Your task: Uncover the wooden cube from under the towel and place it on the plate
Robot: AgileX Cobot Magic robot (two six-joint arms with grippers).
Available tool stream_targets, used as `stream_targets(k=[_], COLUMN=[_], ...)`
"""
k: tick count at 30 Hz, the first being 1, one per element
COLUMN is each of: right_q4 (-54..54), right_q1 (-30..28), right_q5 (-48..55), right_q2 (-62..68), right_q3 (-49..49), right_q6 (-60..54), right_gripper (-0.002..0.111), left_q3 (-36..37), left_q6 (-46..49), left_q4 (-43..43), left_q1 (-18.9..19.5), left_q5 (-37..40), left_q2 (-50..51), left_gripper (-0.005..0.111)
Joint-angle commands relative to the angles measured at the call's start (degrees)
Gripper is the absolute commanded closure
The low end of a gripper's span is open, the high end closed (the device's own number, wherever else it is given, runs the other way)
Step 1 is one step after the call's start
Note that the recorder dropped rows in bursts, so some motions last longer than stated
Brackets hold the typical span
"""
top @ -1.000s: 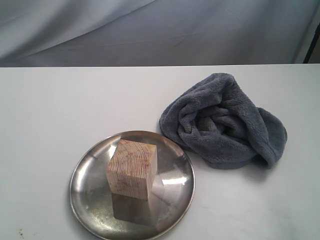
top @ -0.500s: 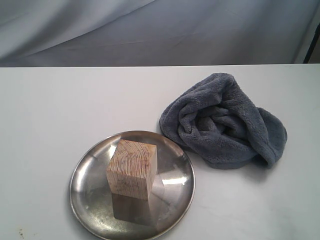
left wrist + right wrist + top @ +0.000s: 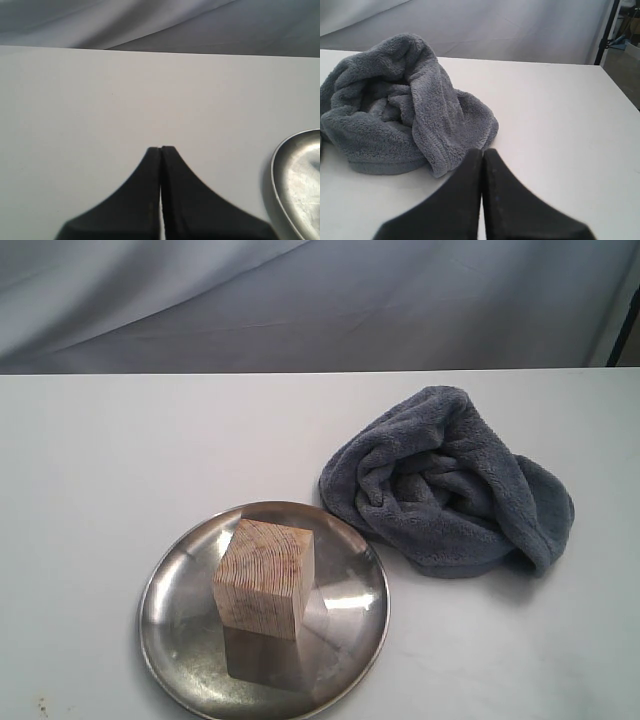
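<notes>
The pale wooden cube (image 3: 264,578) stands uncovered in the middle of the shiny steel plate (image 3: 180,640) at the front of the white table. The fluffy grey-blue towel (image 3: 446,483) lies crumpled in a heap to the plate's right, just off its rim. Neither arm shows in the exterior view. My left gripper (image 3: 161,148) is shut and empty over bare table, with the plate's rim (image 3: 280,170) off to one side. My right gripper (image 3: 482,150) is shut and empty too, its tips close in front of the towel (image 3: 395,105) but holding none of it.
A grey cloth backdrop (image 3: 320,300) hangs behind the table's far edge. A dark stand (image 3: 606,31) rises past the table's right end, where the table edge falls away.
</notes>
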Motion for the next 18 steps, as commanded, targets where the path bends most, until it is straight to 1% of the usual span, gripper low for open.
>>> stream_targets(k=[1,3,18], right_q4=[-5.1,-6.0,-5.8], right_q1=[0.0,0.0,0.0], right_q5=[-0.5,-0.5,-0.2], right_q2=[-0.2,-0.2,-0.2], right_q3=[0.2,0.2,0.2], right_q6=[7.2,9.3,9.0], right_gripper=[0.108,0.108,0.108], left_q3=[0.2,0.2,0.2], left_q6=[-0.2,-0.2,-0.2], left_q4=[0.1,0.1,0.1], left_q1=[-0.2,-0.2,-0.2], left_q5=[-0.6,-0.6,-0.6], left_q2=[-0.2,-0.2,-0.2], left_gripper=[0.105,0.105,0.105])
